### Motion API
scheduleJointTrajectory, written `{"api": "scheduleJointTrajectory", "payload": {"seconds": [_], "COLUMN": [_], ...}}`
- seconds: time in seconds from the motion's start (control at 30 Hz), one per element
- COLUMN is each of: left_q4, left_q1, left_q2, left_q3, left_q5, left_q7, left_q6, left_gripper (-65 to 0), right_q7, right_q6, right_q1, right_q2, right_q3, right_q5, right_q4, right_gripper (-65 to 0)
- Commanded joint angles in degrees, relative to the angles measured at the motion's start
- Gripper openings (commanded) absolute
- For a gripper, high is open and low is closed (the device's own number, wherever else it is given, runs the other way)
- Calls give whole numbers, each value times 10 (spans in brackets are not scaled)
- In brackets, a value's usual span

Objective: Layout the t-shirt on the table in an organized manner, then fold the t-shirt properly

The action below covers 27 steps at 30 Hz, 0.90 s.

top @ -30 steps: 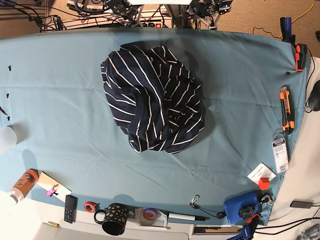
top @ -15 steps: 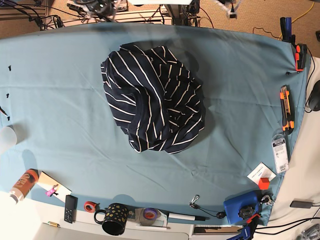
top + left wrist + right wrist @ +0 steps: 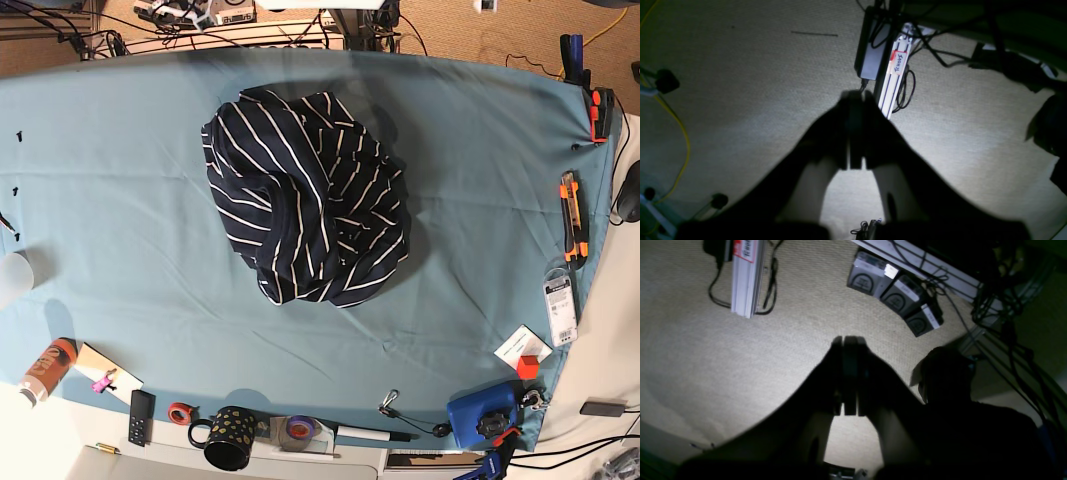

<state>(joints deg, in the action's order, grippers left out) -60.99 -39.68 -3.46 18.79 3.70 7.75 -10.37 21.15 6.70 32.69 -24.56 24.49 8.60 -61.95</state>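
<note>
Navy cloth with thin white stripes, the t-shirt (image 3: 305, 195) lies in the same crumpled heap as a second ago, its folds unmoved, a little toward the far edge of the table (image 3: 110, 180) and about midway between its left and right ends. What has changed is along that far edge: the dark arm parts seen there a second ago have moved apart and mostly out of the base view, leaving only bits of both at its top edge. Bare teal cloth runs wide on the shirt's left and right, with a narrower strip to the far edge; clutter keeps to the near edge, a spotted mug (image 3: 230, 438) among it, and to the right end, where an orange knife (image 3: 570, 215) lies. Both wrist views look down on carpet, off the table. The right gripper (image 3: 849, 340) is closed with its fingers pressed together on nothing, and the left gripper (image 3: 856, 95) is closed and empty likewise.
</note>
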Motion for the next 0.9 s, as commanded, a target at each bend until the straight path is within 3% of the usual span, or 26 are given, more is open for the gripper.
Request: {"api": "scheduleJointTrajectory", "payload": {"seconds": [0.0,0.2,0.43,0.63,0.87], "left_q4": [-22,-132,-278,-396,-503], "left_q1": [-22,-101,-192,-241,-264], "left_q2": [-2,-2,-2,-2,-2], "left_q3": [1,1,1,1,1], "left_q5": [5,32,32,32,62], "left_q7": [-2,19,23,70,157], "left_q6": [-2,-1,-1,-2,-2], "left_gripper": [-650,-650,-650,-650,-650], "right_q7": [-3,7,72,83,151], "right_q6": [-2,-2,-14,-19,-19], "right_q1": [12,57,97,147,189], "right_q2": [-10,-22,-51,-58,-58], "right_q3": [-2,-2,-10,-59,-115], "right_q5": [0,-1,-8,-7,-6], "right_q4": [-18,-103,-221,-335,-478], "right_gripper": [-650,-650,-650,-650,-650]}}
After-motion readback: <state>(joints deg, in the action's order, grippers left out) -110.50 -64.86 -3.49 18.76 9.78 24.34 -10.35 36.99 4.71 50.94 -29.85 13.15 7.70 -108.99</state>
